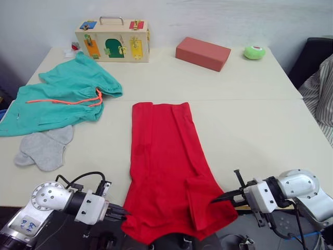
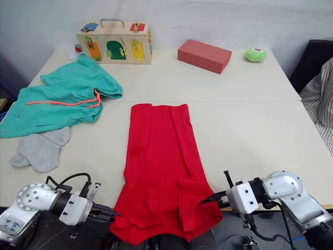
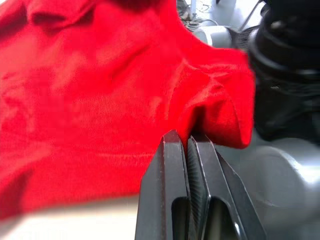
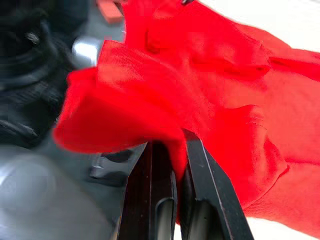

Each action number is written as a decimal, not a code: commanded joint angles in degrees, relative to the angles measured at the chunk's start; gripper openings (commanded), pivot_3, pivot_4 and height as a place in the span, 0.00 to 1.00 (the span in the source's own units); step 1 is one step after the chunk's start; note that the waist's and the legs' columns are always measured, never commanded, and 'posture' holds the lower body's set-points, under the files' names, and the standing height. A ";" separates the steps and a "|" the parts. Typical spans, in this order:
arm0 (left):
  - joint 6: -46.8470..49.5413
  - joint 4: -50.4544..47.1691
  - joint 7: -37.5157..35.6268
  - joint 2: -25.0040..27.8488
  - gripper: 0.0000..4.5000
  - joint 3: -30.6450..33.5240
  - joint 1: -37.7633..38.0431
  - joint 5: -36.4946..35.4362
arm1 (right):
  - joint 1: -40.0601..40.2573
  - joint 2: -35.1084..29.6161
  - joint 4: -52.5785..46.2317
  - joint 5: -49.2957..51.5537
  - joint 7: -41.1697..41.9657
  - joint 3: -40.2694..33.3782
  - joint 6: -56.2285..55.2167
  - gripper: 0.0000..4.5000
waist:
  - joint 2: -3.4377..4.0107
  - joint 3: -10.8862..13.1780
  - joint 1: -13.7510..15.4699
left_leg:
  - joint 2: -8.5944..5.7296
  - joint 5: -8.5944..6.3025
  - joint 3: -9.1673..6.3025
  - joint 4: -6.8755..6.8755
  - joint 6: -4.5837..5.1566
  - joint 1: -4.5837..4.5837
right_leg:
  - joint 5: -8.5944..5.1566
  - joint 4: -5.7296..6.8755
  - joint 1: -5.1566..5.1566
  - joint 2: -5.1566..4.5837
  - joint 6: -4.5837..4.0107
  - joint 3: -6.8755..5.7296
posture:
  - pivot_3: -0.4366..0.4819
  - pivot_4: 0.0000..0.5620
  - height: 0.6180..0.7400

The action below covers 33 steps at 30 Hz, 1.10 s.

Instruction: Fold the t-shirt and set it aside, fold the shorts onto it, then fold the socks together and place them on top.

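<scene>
I see the bright red cloth t-shirt (image 1: 165, 161) lying as a long strip down the middle of the pale table (image 1: 250, 130), its near end overhanging the edge. My left gripper (image 3: 187, 142) and right gripper (image 4: 172, 145) each pinch a near corner.

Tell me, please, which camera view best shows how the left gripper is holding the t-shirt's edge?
The left wrist view: the left gripper is shut on a pinched ridge of the t-shirt at close range. The eye views show that gripper at the shirt's near left corner, the grip too small to judge. The right wrist view shows the right gripper pinching cloth.
</scene>
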 commanded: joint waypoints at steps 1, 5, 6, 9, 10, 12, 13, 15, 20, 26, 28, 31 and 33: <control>9.70 -5.84 0.44 3.35 0.01 4.62 3.60 -5.87 | -0.29 -1.66 -5.95 6.45 -0.29 -3.58 9.71 0.00 | -0.02 0.02 0.00 | 0.00 0.00 0.00 0.00 0.00 0.00 | 0.00 0.00 0.00 0.00 0.00 0.00 | 0.48 0.27 1.00; 30.47 -8.97 5.72 4.24 0.01 8.18 1.93 -18.89 | -6.81 -0.25 -7.41 15.30 -4.05 -5.75 26.93 0.00 | 0.02 0.10 -0.11 | 0.02 0.00 -0.02 0.01 0.00 -0.04 | -0.01 -0.01 -0.03 0.00 -0.01 0.03 | 0.48 0.27 1.00; 34.00 -7.94 7.42 3.05 0.01 8.95 -0.40 -21.43 | -9.46 0.81 -6.34 16.00 -4.27 -5.78 29.45 0.00 | 0.03 0.13 -0.09 | 0.02 0.00 -0.02 0.01 -0.01 -0.04 | -0.01 -0.01 -0.03 0.00 -0.01 0.03 | 0.48 0.27 1.00; 42.32 -4.14 10.99 -0.22 0.01 10.82 -8.16 -26.02 | -17.58 5.11 -1.90 16.78 -5.45 -6.22 35.54 0.00 | 0.02 0.16 0.01 | 0.02 0.03 -0.08 0.02 -0.05 -0.08 | -0.01 0.03 -0.07 0.00 -0.02 -0.01 | 0.48 0.27 1.00; 45.31 -2.53 12.34 -1.24 0.01 11.42 -11.31 -27.54 | -20.88 7.16 0.26 17.20 -6.47 -6.57 37.75 0.00 | 0.03 0.17 0.04 | 0.02 0.09 -0.12 0.00 -0.18 -0.09 | -0.02 0.02 -0.06 0.01 -0.04 -0.06 | 0.48 0.27 1.00; 51.06 1.32 15.48 -3.44 0.01 12.47 -17.54 -30.27 | -27.48 11.27 5.42 16.79 -8.63 -6.60 41.84 0.00 | 0.02 0.17 0.03 | 0.00 0.25 -0.12 0.04 -0.43 -0.23 | -0.02 0.07 -0.15 0.03 -0.04 -0.12 | 0.48 0.27 1.00; 53.39 4.11 17.63 -4.89 0.01 12.77 -20.99 -30.55 | -30.79 13.65 8.84 15.32 -9.91 -6.24 42.83 0.00 | 0.02 0.17 -0.02 | 0.00 0.27 -0.13 0.10 -0.41 -0.41 | -0.01 0.11 -0.27 0.04 -0.03 -0.14 | 0.48 0.27 1.00; 57.23 9.38 20.56 -6.57 0.01 11.96 -26.74 -28.36 | -35.97 17.63 15.59 10.67 -11.02 -5.13 41.49 0.00 | 0.01 0.17 -0.08 | -0.09 0.41 -0.12 0.21 -0.38 -0.63 | 0.01 0.23 -0.44 0.04 0.00 -0.15 | 0.48 0.27 1.00; 61.11 25.21 27.83 -13.66 0.01 10.51 -42.30 -21.35 | -49.35 28.97 39.35 -3.62 -19.78 -3.38 34.05 0.00 | -0.04 0.17 -0.39 | -0.25 0.63 -0.05 0.20 -0.34 -0.73 | 0.06 0.35 -0.50 0.08 0.10 -0.14 | 0.48 0.27 1.00; 61.67 38.76 28.33 -19.63 0.01 8.45 -54.57 -13.99 | -59.72 37.99 60.74 -8.73 -29.02 -8.04 28.62 0.00 | -0.04 0.17 -0.56 | -0.30 0.73 0.02 0.20 -0.32 -1.26 | 0.12 0.51 -1.00 0.15 0.19 -0.11 | 0.48 0.27 1.00; 60.45 42.61 29.14 -20.77 0.01 7.96 -57.22 -10.91 | -61.95 39.78 65.04 -9.66 -29.87 -9.22 27.11 0.00 | -0.04 0.17 -0.62 | -0.31 0.76 0.01 0.24 -0.30 -1.49 | 0.13 0.49 -1.17 0.27 0.22 -0.15 | 0.48 0.27 1.00; 58.02 46.76 30.54 -22.17 0.01 8.68 -59.37 -7.73 | -64.12 41.34 69.48 -11.64 -31.03 -10.25 25.21 0.00 | -0.04 0.17 -0.86 | -0.32 0.78 0.01 0.25 -0.27 -1.53 | 0.15 0.49 -1.20 0.31 0.25 -0.13 | 0.48 0.27 1.00; 55.43 48.74 31.39 -23.29 0.01 9.84 -59.92 -6.37 | -65.95 42.78 72.61 -13.22 -33.64 -10.81 24.90 0.00 | -0.04 0.17 -1.19 | -0.32 0.80 0.01 0.26 -0.26 -1.52 | 0.16 0.50 -1.19 0.28 0.27 -0.12 | 0.48 0.27 1.00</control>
